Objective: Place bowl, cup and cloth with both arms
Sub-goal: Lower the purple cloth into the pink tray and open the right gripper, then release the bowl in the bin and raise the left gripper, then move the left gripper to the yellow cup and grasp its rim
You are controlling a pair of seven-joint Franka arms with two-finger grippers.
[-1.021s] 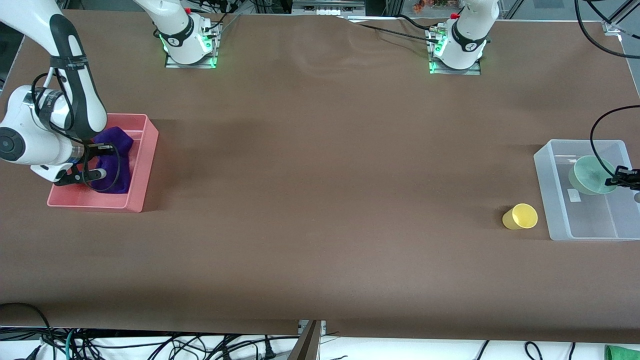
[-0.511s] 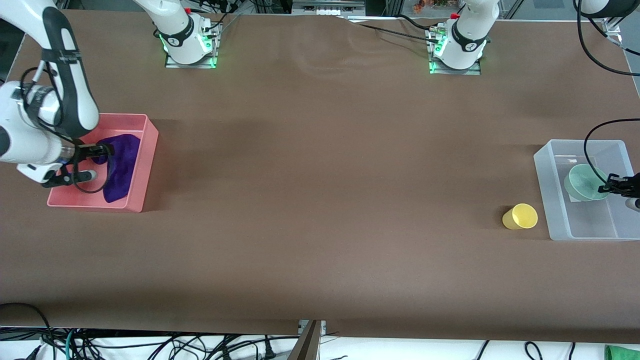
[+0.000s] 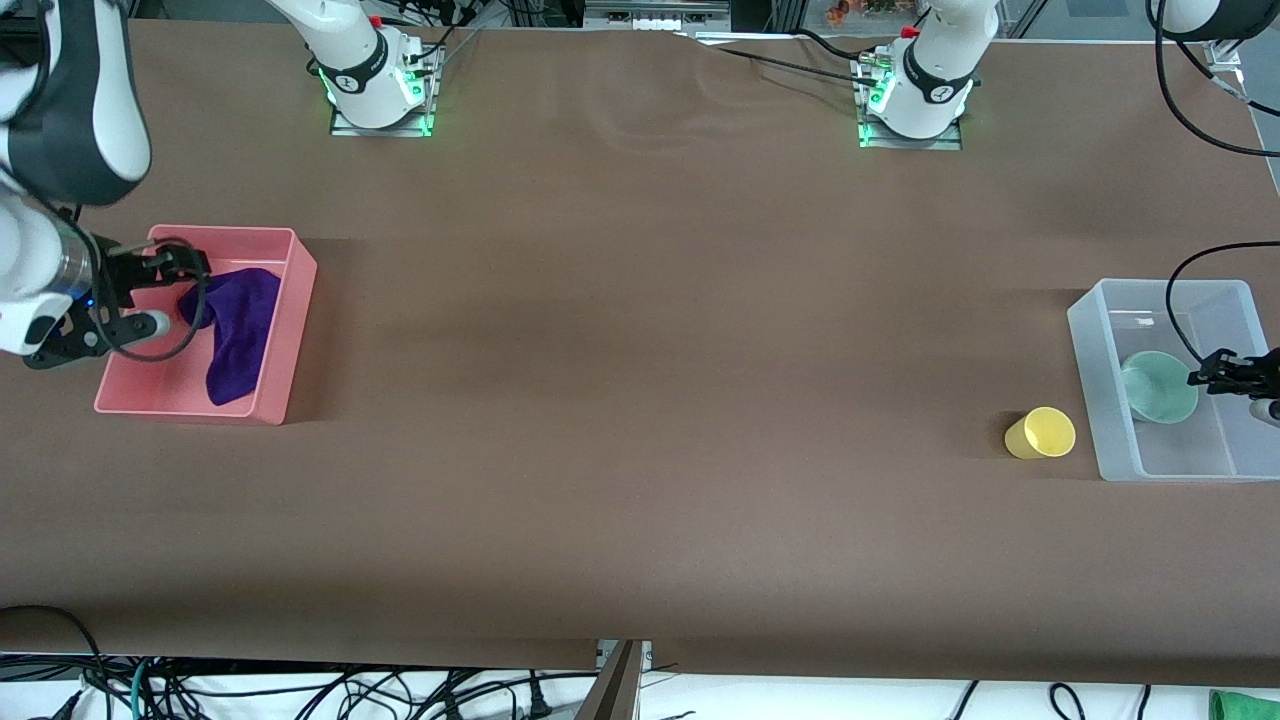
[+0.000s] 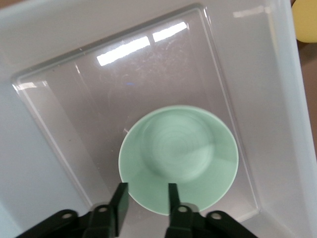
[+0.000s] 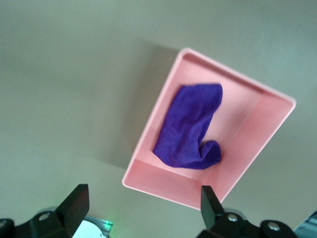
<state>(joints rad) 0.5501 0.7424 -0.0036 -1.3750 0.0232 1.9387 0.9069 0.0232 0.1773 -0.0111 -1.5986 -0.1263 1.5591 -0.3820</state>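
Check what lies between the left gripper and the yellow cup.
The clear bin's wall does. The left gripper sits inside the bin, opening at the bowl's rim, and the cup stands on the table just outside that wall. Nothing else visible lies between them.

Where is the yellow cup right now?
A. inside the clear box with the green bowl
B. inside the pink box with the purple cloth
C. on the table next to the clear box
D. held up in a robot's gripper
C. The yellow cup stands on the brown table just beside the clear box, while only the green bowl is inside that box.
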